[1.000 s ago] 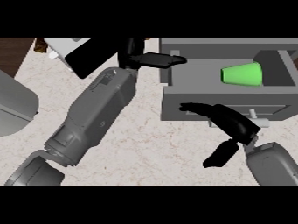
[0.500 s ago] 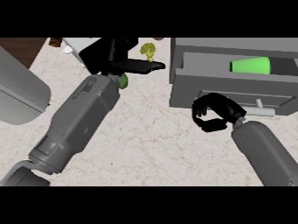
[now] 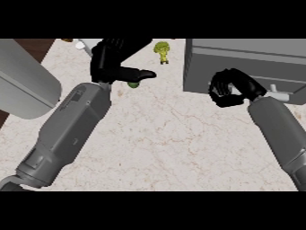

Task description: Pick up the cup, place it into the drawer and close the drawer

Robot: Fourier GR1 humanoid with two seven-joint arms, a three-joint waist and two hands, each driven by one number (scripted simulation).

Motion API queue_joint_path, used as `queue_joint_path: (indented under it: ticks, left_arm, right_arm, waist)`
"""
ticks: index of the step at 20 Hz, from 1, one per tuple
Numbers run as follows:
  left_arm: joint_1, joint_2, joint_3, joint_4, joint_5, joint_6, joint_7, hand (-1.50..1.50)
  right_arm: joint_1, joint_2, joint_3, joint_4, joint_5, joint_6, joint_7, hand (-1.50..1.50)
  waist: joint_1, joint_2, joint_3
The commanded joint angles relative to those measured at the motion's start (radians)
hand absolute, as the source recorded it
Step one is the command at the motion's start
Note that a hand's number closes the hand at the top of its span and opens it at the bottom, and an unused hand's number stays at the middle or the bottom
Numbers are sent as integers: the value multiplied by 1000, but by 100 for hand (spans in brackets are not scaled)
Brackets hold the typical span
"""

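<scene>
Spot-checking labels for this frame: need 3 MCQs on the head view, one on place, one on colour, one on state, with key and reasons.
1. Where is the right hand?
A. In front of the drawer unit's face
B. At the left edge of the counter
C. On the grey appliance

2. What colour is the small figure on the counter behind the left hand?
A. Red
B. Yellow-green
C. Blue

3. What state is the drawer in?
A. Pulled fully out
B. Half open with the cup showing
C. Closed, front flush

Key: 1 A, the right hand sits against the drawer unit, beside the handle. 2 B, the figure beyond the left hand is yellow-green. 3 C, no drawer cavity or cup shows.
</scene>
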Motion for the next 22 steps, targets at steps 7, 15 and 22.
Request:
queue_joint_path:
  ticks: [7,15,22]
  left_arm:
    - [63,54,-15,-65,-1,-69,18,-150]
    - [85,55,-22,-87,10,-102,40,-150]
    - [103,58,-21,-106,18,-125,37,-150]
  right_arm:
    - [-173,-123,-131,89,-68,11,20,150]
    - [-183,-154,-156,45,-116,78,37,150]
    - [-155,-171,-166,15,-146,123,38,150]
  waist:
    - [57,15,-3]
    - [77,20,-5]
    - [86,25,-5]
